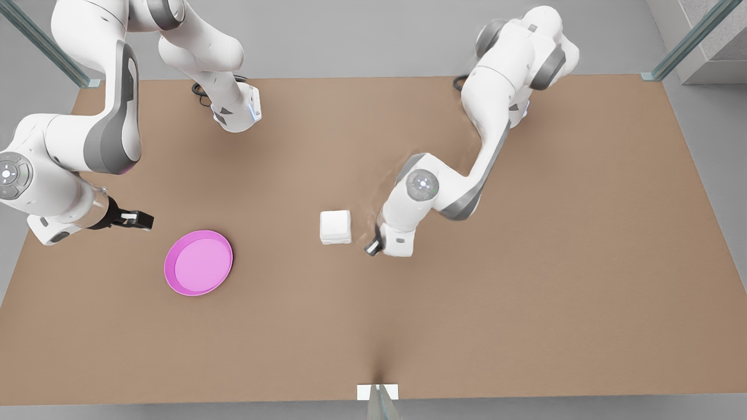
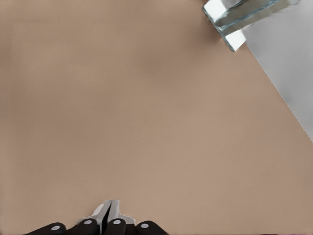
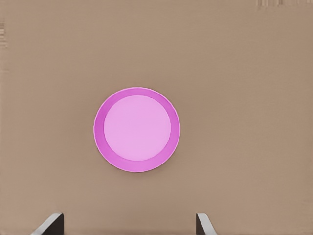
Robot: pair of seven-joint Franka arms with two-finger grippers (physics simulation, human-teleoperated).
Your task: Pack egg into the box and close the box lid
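The box [image 1: 335, 227] is a small white block near the middle of the table, and its box lid [image 1: 335, 221] lies flat down on top of it. The egg is hidden. My left gripper [image 1: 372, 247] hangs low just to the front view's right of the box, apart from it. In the left wrist view the left gripper [image 2: 111, 211] is shut on nothing over bare table. My right gripper [image 1: 139, 220] hovers at the front view's left, just above and left of the pink plate. In the right wrist view the right gripper [image 3: 128, 223] is open and holds nothing.
A round pink plate [image 1: 198, 262] [image 3: 137, 129] lies with nothing on it at the front view's left. A glass post on a white foot [image 1: 377, 393] [image 2: 230, 22] stands at the table's near edge. Brown tabletop [image 1: 525, 291] stretches to the front view's right.
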